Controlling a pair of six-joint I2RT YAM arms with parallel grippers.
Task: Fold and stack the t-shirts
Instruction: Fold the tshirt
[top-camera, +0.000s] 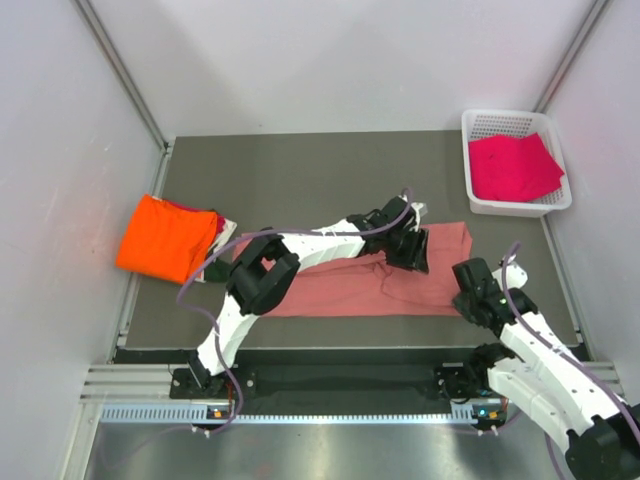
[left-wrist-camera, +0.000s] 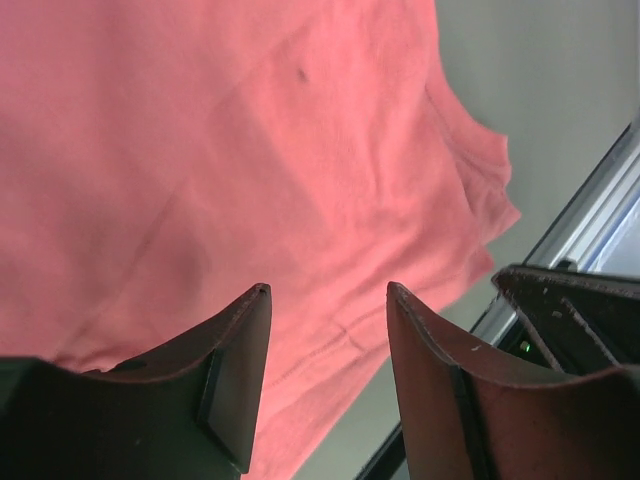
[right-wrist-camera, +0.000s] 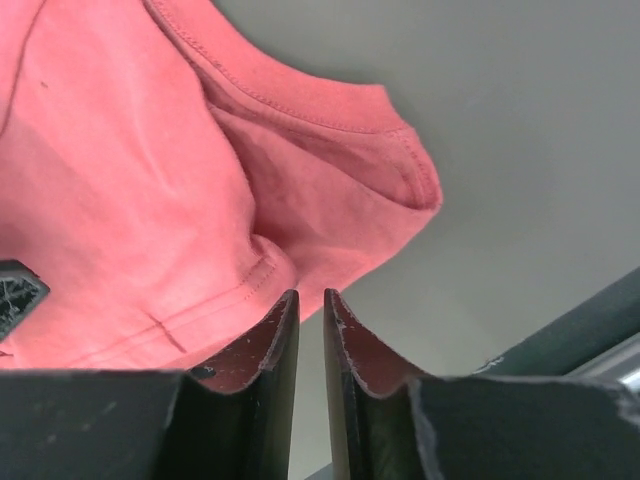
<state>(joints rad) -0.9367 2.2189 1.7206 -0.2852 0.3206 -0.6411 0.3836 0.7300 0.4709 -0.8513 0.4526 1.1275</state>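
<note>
While the salmon-pink shirt lies spread mid-counter, left end effector hangs over it, jaws moderately apart, empty. Right end effector sits at the shirt's hem, jaws a narrow slit, nothing between.

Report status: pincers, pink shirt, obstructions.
Left pincer open over pink shirt. Right pincer nearly shut at its hem, grip unclear. Orange shirt lies apart, left.

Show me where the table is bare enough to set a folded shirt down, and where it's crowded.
Bare: the far strip of table, between the orange shirt at left and the white basket at right, beyond the salmon-pink shirt. Crowded: the middle, where the left gripper and right gripper are at that shirt. The basket holds the magenta shirt.
</note>
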